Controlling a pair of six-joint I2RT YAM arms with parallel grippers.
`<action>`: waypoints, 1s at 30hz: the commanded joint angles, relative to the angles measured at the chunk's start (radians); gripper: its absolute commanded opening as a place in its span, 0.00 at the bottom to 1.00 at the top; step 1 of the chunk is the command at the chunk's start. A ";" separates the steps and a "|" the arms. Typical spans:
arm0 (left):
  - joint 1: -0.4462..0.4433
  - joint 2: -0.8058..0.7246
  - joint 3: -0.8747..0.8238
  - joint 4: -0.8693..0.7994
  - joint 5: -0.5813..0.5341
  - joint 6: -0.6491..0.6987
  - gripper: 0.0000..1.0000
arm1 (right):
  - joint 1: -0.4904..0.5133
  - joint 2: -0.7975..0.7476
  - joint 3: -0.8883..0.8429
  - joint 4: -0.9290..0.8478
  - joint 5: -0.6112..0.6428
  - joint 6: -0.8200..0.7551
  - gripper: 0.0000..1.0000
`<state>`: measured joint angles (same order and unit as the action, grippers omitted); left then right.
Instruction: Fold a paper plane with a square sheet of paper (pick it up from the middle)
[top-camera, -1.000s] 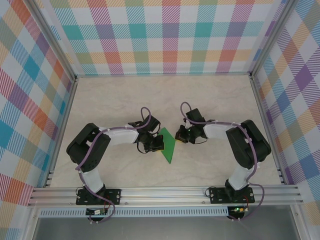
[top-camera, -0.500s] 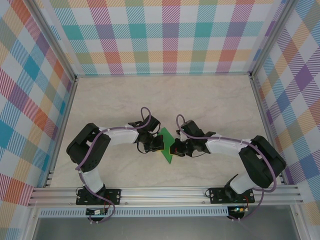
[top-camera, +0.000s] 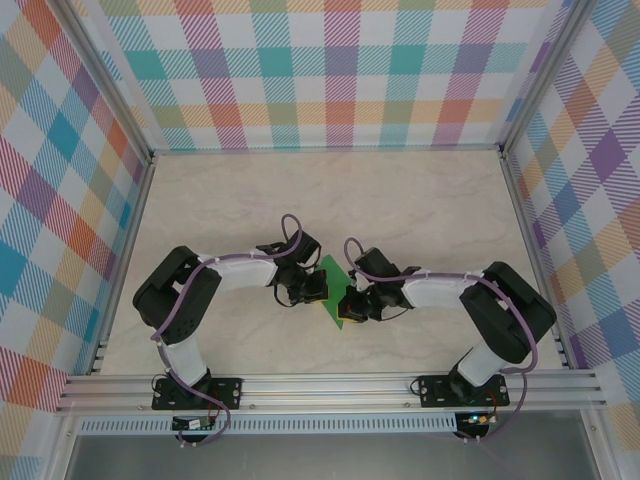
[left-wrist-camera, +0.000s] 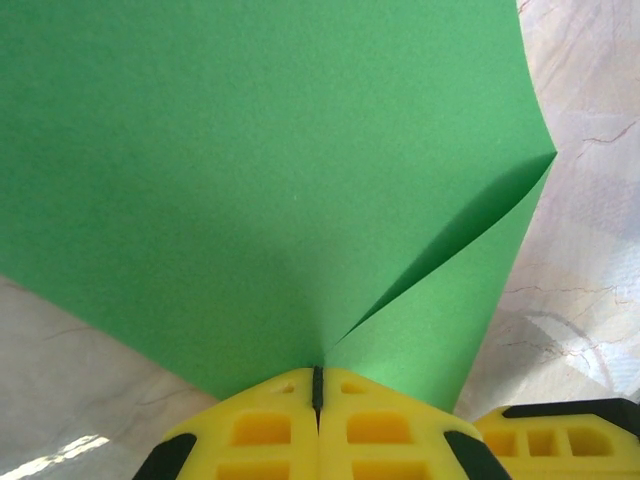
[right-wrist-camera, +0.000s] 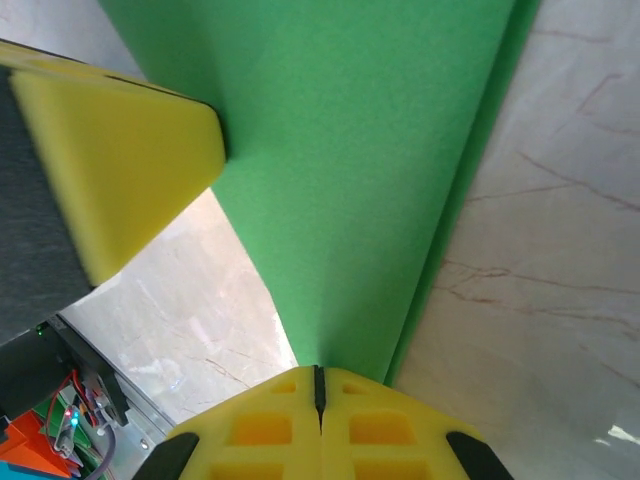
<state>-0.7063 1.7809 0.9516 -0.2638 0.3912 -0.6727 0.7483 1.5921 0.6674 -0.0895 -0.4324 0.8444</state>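
Pinching one edge of the square sheet of paper (left-wrist-camera: 250, 150), the left gripper (left-wrist-camera: 317, 385) is clenched on the green sheet, which sits bowed and partly doubled over between the two arms near the middle of the tabletop (top-camera: 420, 200). On the other side, the right gripper (right-wrist-camera: 319, 385) is sliding its closed tips along the same sheet, pressing the fold. With one gripper pinching and the other pressing on thin paper, any uneven pull could tear it, slip an edge free, or skew the crease.
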 joint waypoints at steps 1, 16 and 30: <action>-0.007 0.053 -0.043 -0.102 -0.143 -0.011 0.00 | 0.012 0.012 0.018 -0.010 -0.025 -0.027 0.00; -0.007 0.053 -0.038 -0.118 -0.178 -0.016 0.00 | 0.020 0.015 -0.051 -0.082 -0.015 -0.082 0.00; -0.007 0.046 -0.040 -0.123 -0.183 -0.017 0.00 | 0.034 -0.066 0.012 -0.096 -0.001 -0.120 0.00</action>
<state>-0.7113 1.7775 0.9527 -0.2676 0.3637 -0.6842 0.7753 1.5261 0.6437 -0.1627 -0.4286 0.7479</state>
